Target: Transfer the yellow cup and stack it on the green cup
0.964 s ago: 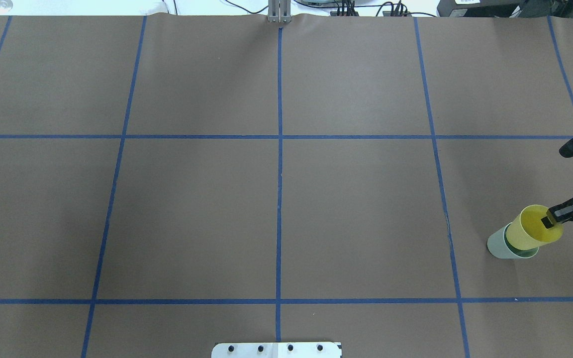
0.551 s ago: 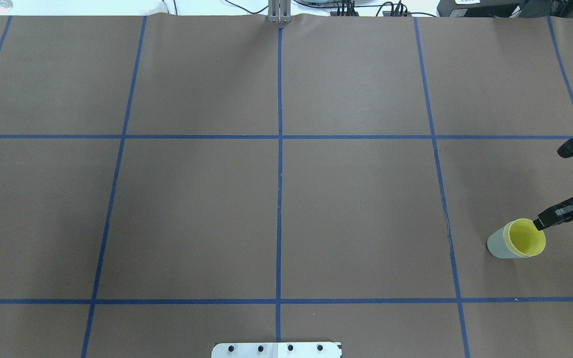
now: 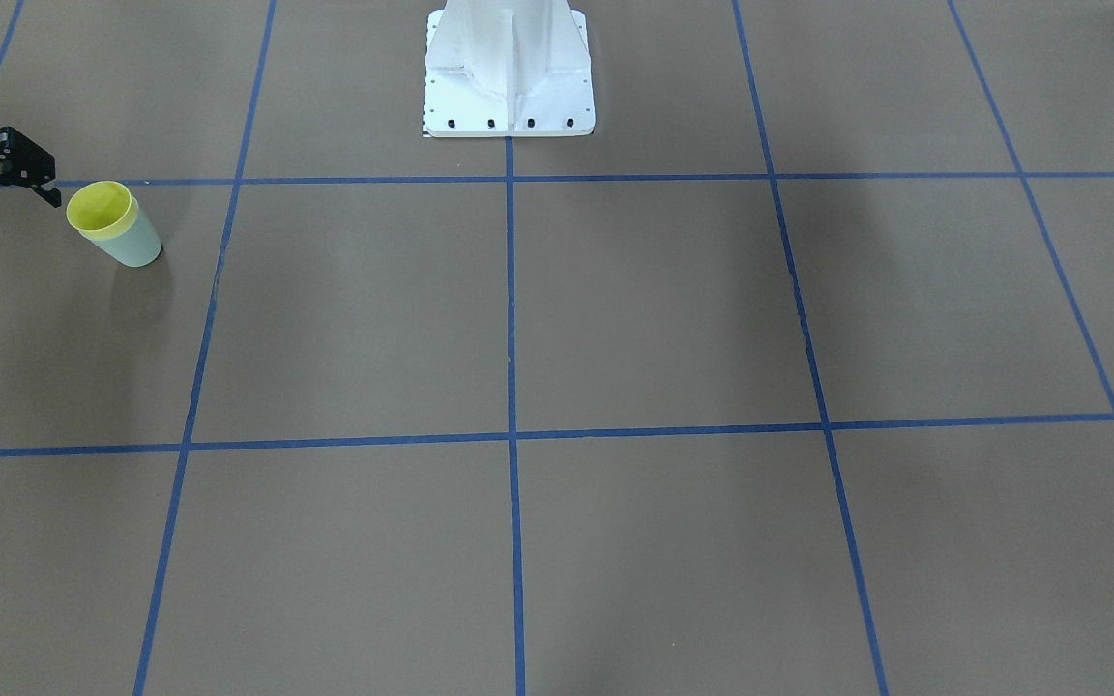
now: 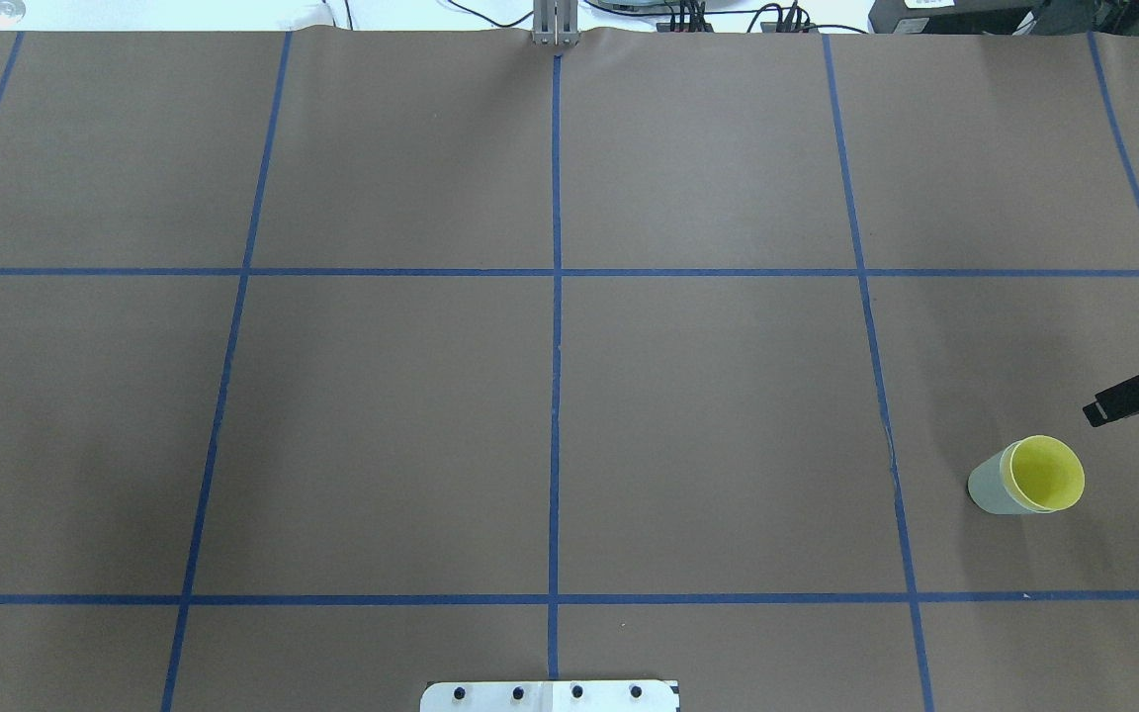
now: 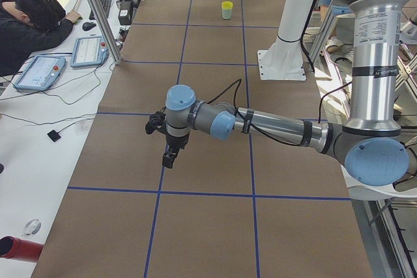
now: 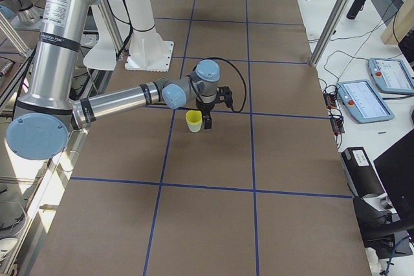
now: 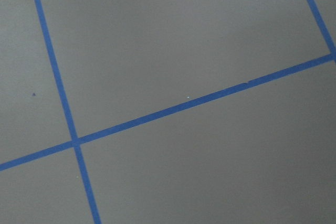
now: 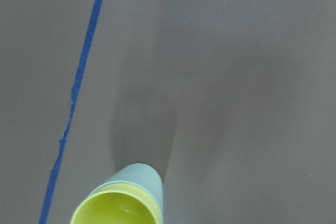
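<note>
Since its two black fingers stand wide apart with nothing between them, the right hand (image 4: 1128, 339) is empty. It hangs just beyond and to the right of the cups and touches neither.

The small bright yellow plastic tumbler (image 4: 1046, 473) sits nested inside the small pale mint-green plastic tumbler (image 4: 990, 487), with only its rim band showing above the green rim. The pair stands upright on the brown paper-covered bench (image 4: 708, 415), in the right-hand square of the middle row, just right of a blue tape line (image 4: 881, 396). By the look of it the stack is made.

Both cups look light, thin-walled and stiff. Their smooth, tapered sides would probably slide out of a squeeze taken low down. The safest hold appears to be at the yellow rim, one finger inside and one outside, or across the body just under the rim. If the cups are wedged together, a lift there may bring the green one up too.

Far off on the left side, the left hand (image 5: 171, 155) hovers over bare bench. It is wide open.
</note>
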